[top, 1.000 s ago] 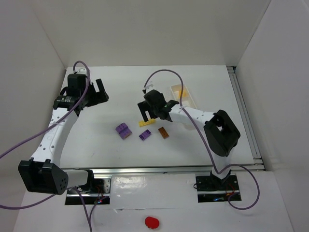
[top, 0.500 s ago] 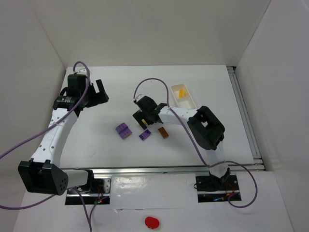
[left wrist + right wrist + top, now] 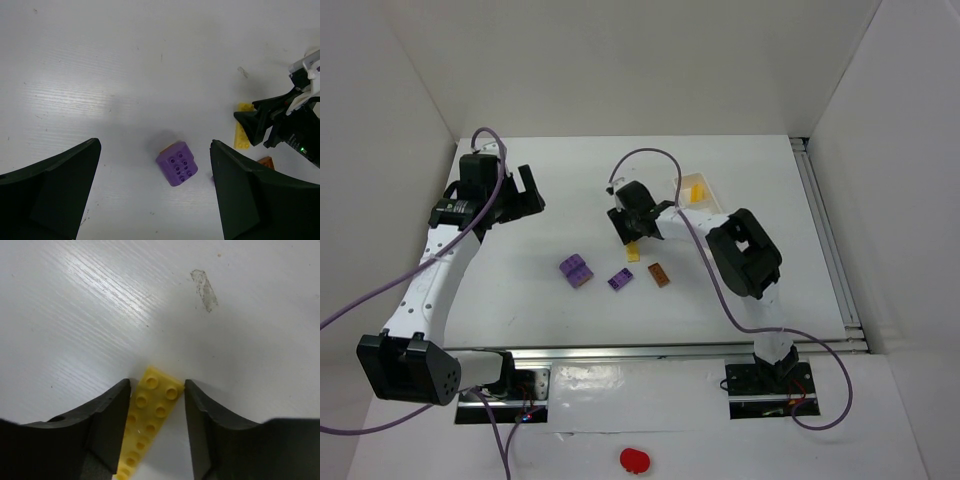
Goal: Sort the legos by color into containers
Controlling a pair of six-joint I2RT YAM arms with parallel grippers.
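Observation:
A yellow rectangular lego [image 3: 150, 415] lies flat on the white table, and my right gripper [image 3: 157, 387] has closed onto it, one finger on each side of one end. From above, that gripper [image 3: 628, 232] stands over the yellow lego [image 3: 633, 253] at mid-table. A bigger purple lego [image 3: 576, 270], a small purple lego [image 3: 620, 280] and an orange-brown lego [image 3: 660, 274] lie nearer the front. The white container [image 3: 712, 205] at the back right holds another yellow lego [image 3: 696, 190]. My left gripper [image 3: 155, 145] hangs open, high above the table, behind and left of the bigger purple lego [image 3: 176, 164].
White walls close in the table on the left, back and right. A metal rail [image 3: 828, 240] runs along the right edge. The right arm's purple cable [image 3: 645, 155] loops above the gripper.
The right gripper has shifted slightly over the yellow lego and its jaws have closed in from wide open onto it. The lego now lies turned. The left arm has not moved.

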